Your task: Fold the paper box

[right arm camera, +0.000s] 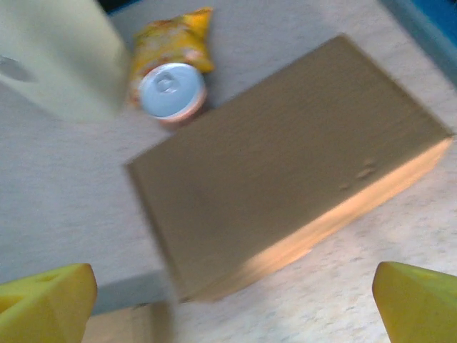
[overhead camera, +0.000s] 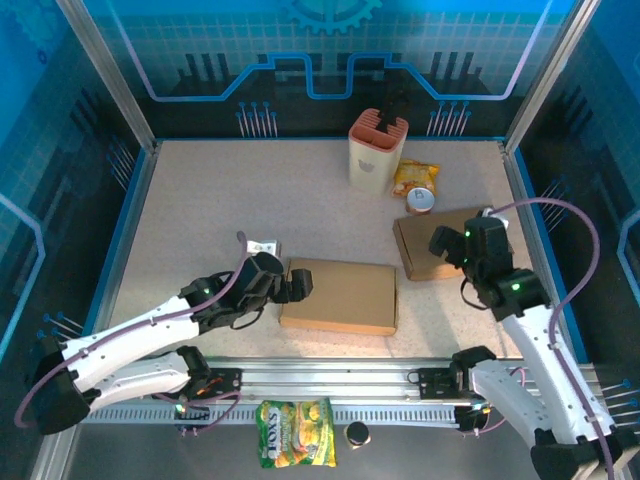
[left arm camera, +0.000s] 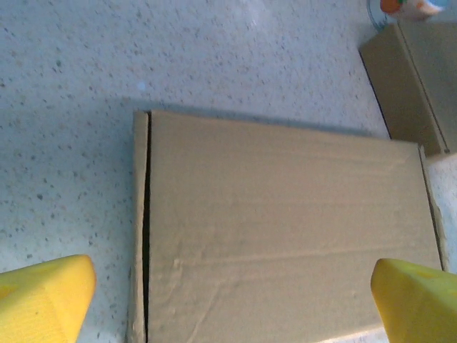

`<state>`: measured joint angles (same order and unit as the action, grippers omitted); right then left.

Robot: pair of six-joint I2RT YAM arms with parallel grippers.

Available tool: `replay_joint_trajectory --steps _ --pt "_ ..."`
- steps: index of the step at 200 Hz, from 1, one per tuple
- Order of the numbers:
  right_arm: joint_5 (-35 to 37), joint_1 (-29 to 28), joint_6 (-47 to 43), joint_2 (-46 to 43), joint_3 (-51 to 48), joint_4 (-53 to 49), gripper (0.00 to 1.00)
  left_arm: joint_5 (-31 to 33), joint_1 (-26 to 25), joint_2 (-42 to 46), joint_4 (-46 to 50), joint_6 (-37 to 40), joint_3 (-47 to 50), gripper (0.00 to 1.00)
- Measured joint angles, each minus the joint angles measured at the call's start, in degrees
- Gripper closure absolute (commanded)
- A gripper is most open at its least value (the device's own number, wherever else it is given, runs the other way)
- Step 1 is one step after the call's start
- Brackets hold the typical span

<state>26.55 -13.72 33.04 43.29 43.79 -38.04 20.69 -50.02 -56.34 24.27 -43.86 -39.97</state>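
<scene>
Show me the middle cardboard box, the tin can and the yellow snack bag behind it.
middle cardboard box (overhead camera: 340, 296), top external view, centre of top face.
tin can (right arm camera: 171, 87), right wrist view, centre of lid.
yellow snack bag (overhead camera: 413, 175), top external view, middle of bag.

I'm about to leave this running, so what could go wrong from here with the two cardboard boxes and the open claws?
The can sits right beside the far corner of the right-hand box; nudging that box could tip it. The center box shows a gap along one side flap, where the left claw might snag.
</scene>
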Motion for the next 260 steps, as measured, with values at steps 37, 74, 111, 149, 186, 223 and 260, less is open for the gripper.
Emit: replay_joint_trajectory --steps 37,74,111,149,186,223,260 --pt "7.1 0.0 -15.6 0.9 -18.5 19.0 0.00 11.1 0.0 1.0 0.4 -0.5 0.9 0.01" --pt "6.5 0.7 -24.0 8.8 -26.1 37.3 0.00 22.9 1.6 12.0 -1.2 12.0 6.9 0.01" --pt "1.8 4.5 -29.0 15.2 -28.9 54.8 0.00 25.7 13.6 28.7 -4.1 24.4 17.6 0.01" --pt "-4.7 9.4 -30.6 24.8 -28.7 70.2 0.00 22.8 26.1 35.9 -10.7 32.7 25.6 0.01" --pt "-11.3 11.9 -30.1 32.1 -25.9 76.1 0.00 16.7 35.6 30.4 -20.3 36.0 31.7 0.01" --pt "-12.6 11.1 -29.6 38.7 -25.8 86.9 0.00 8.7 45.5 15.7 -34.4 37.9 31.8 0.01" --pt "-12.0 9.1 -30.2 44.6 -26.1 92.6 0.00 0.3 52.7 -1.6 -46.9 38.5 29.6 0.01"
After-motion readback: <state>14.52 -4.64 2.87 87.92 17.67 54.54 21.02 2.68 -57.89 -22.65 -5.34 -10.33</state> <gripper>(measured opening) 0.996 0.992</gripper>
